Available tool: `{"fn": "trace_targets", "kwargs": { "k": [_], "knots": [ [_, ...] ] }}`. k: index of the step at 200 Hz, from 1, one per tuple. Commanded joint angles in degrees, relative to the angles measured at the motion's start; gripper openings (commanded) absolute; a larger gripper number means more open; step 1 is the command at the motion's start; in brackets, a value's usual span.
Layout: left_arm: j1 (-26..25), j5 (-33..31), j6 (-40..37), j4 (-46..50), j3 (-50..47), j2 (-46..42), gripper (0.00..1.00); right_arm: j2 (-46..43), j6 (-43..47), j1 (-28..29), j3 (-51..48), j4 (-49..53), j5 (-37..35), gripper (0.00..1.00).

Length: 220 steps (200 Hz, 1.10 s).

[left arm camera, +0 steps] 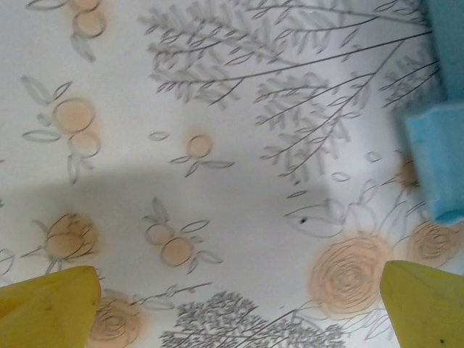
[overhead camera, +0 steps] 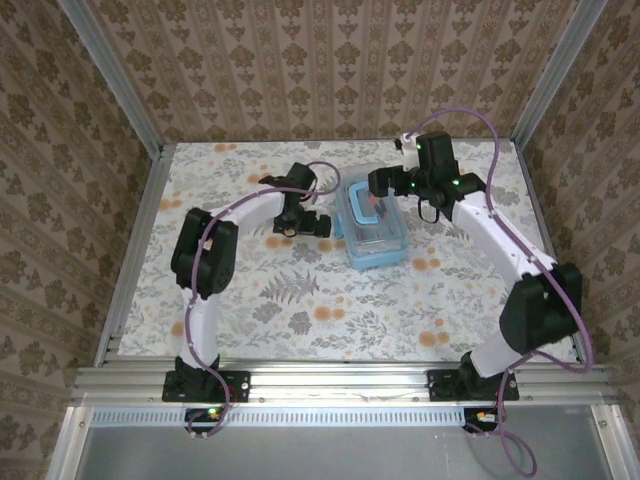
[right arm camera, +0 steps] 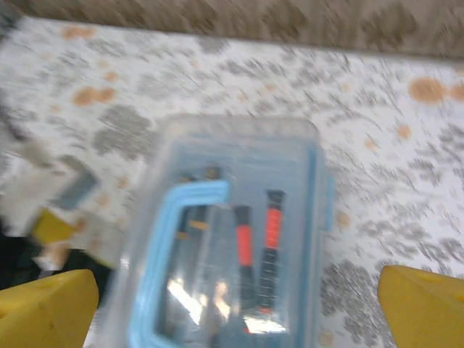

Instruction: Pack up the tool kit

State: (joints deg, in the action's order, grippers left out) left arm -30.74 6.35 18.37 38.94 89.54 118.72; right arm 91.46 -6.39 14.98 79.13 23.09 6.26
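The see-through light-blue plastic tool case [overhead camera: 375, 228] sits with its lid on in the middle of the flowery table [overhead camera: 300, 310].

The right gripper [overhead camera: 388, 183] hangs over the case's far end, jaws wide apart and holding nothing. Red-and-black screwdrivers [right arm camera: 257, 243] lie inside, beside the blue handle [right arm camera: 165, 246]. The left gripper [overhead camera: 300, 222] waits just beside the case's left side, wide open and empty too. The tools look packed, so maybe both arms are there to press the lid down.
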Motion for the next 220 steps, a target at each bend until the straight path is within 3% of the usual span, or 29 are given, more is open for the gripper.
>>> {"fn": "trace_targets", "kwargs": {
  "k": [1,68,101,148,187,220],
  "knots": [
    [1.7,2.6,1.1,-3.4,-3.9,-5.2,1.00,5.6,-0.4,-0.5,3.2,6.9,-2.3,1.00],
    [3.3,9.4,2.5,-12.7,-14.5,-10.6,1.00,13.9,-0.4,-1.3,7.1,9.4,2.3,1.00],
    [4.2,13.0,4.1,-17.3,-17.5,-11.3,1.00,13.7,-1.0,-1.3,4.6,8.4,3.6,1.00],
    [5.8,16.4,6.0,-23.1,-21.1,-12.2,1.00,13.0,-1.7,-1.3,1.0,3.0,11.4,1.00],
    [7.4,22.5,11.2,-33.3,-26.2,-12.8,1.00,15.1,-2.8,-1.3,2.1,4.6,9.6,0.97],
    [7.5,26.2,16.7,-43.4,-29.2,-11.9,1.00,13.7,-3.7,-1.3,0.4,5.2,8.8,0.89]
  ]
}}
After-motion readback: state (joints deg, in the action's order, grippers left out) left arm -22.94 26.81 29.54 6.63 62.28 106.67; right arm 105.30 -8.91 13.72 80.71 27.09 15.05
